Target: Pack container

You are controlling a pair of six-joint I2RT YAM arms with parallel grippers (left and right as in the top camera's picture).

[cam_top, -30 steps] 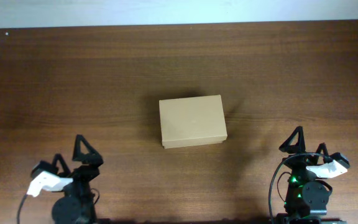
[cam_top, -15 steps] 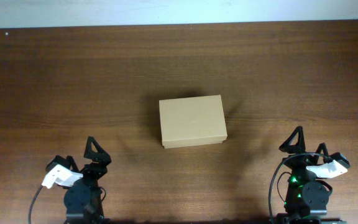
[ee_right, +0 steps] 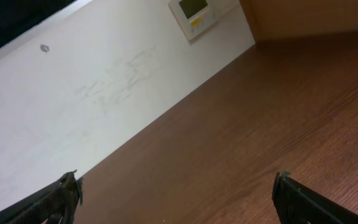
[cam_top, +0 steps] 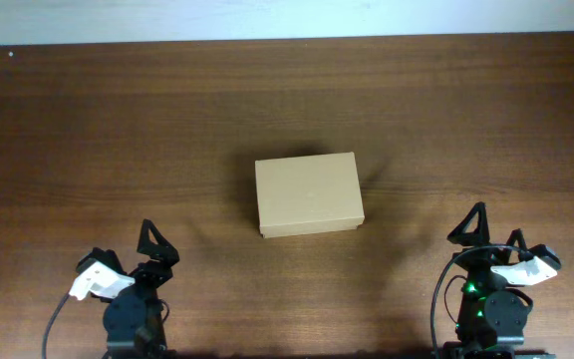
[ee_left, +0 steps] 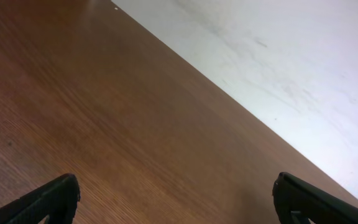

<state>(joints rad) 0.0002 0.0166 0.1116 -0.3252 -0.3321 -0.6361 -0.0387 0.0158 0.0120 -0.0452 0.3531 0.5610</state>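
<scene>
The container (cam_top: 309,194) is a tan cardboard box with its lid down, lying flat in the middle of the dark wooden table (cam_top: 118,130). My left gripper (cam_top: 153,241) sits near the front edge, well to the box's lower left. It is open, and its wrist view shows only bare wood between the fingertips (ee_left: 55,198). My right gripper (cam_top: 475,225) rests at the front right, also open, with nothing between its fingers (ee_right: 178,198). A brown wooden panel beside the wall (ee_right: 309,18) shows at the top right of the right wrist view.
A white wall runs along the table's far edge (cam_top: 287,38). A small white wall panel (ee_right: 194,14) with a screen hangs on it. Both arm bases stand at the front edge, with cables beside them.
The left arm swung a little to the right about a second ago and is still moving slowly. The box and the right arm have not moved.
</scene>
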